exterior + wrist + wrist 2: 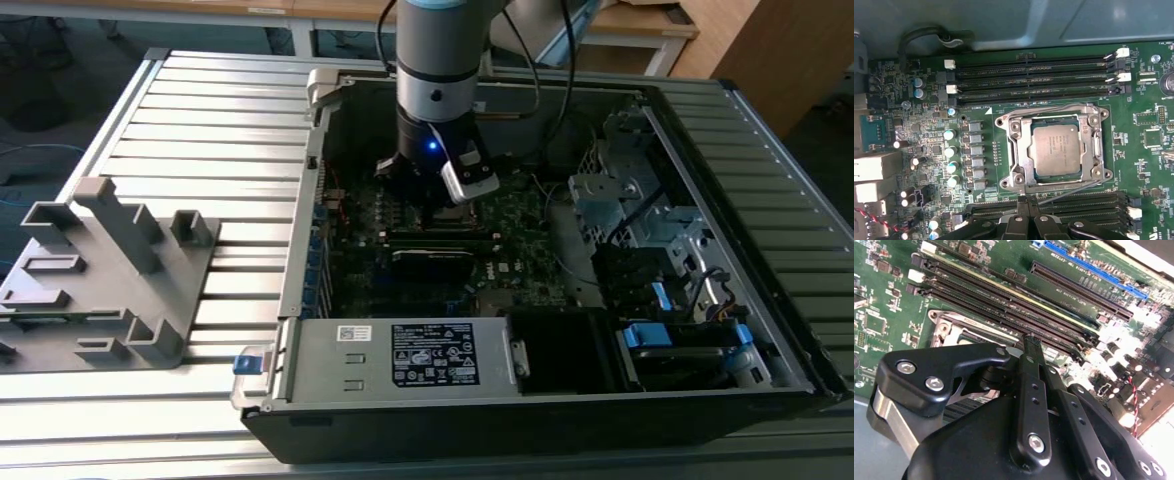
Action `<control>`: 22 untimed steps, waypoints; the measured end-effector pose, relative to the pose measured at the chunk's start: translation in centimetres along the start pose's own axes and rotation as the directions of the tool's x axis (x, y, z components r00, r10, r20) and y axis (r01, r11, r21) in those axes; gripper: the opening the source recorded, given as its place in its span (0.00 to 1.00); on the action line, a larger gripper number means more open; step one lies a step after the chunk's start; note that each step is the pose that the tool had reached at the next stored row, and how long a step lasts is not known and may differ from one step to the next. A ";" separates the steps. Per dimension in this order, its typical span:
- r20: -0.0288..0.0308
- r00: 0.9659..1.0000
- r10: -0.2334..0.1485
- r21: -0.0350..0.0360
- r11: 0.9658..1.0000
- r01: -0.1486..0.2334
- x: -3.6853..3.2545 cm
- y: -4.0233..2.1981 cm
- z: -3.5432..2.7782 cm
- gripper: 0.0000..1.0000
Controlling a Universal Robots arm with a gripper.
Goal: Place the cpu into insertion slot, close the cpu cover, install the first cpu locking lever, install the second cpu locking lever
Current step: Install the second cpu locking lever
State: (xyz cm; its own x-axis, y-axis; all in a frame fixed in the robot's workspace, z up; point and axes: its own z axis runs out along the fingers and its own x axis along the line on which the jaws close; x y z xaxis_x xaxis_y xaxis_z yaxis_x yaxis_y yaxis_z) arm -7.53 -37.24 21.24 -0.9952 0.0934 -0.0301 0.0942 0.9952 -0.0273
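An open computer case [561, 330] lies on its side on a table [214, 130] whose top is made of ribbed grey metal slats. On the exterior view's left of the case, a grey plastic holder [107, 280] with upright posts and pockets stands on the slats. Behind the table, a wooden desk edge [627, 25] and a wooden panel at the far corner show part of the room, with dark floor below. The arm [438, 70] reaches straight down into the case, and its gripper [447, 200] hangs just above the green motherboard [1064, 50], with a blue light glowing on the wrist. In the first wrist view, the cpu [1059, 149] lies flat in its socket in the middle of the board, between two banks of long black memory slots [1034, 75]. The cpu cover [1054, 125] is down over it, its silvery frame sitting around the chip's edges so that the metal top shows through the window. Thin wire levers [1074, 189] run along the frame's sides; whether they are hooked home I cannot tell. In the second wrist view, the black fingers [1031, 360] stand close together over the socket's edge, their tips meeting with nothing between them, so the jaws look clenched on nothing. A silver power supply box [400, 355] with a label fills the case's near end.
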 end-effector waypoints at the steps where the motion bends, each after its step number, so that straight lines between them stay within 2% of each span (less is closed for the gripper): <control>1: 0.000 1.000 0.000 0.000 1.000 0.000 0.01 0.00 0.07 0.11; 6: 0.000 1.000 0.000 0.000 1.000 0.000 0.12 0.01 0.55 0.11; 11: 0.000 1.000 0.000 0.001 1.000 0.000 0.19 0.00 0.57 0.11; 19: 0.002 1.000 0.000 0.001 1.000 0.000 0.94 -0.07 0.69 0.11; 22: 0.001 1.000 0.000 -0.005 1.000 0.000 0.99 -0.07 0.77 0.11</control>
State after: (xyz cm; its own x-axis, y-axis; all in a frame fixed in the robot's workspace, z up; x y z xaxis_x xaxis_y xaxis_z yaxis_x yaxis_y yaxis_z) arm -8.50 -37.24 20.44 -0.9951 0.0936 -0.0310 0.0943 0.9953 -0.0222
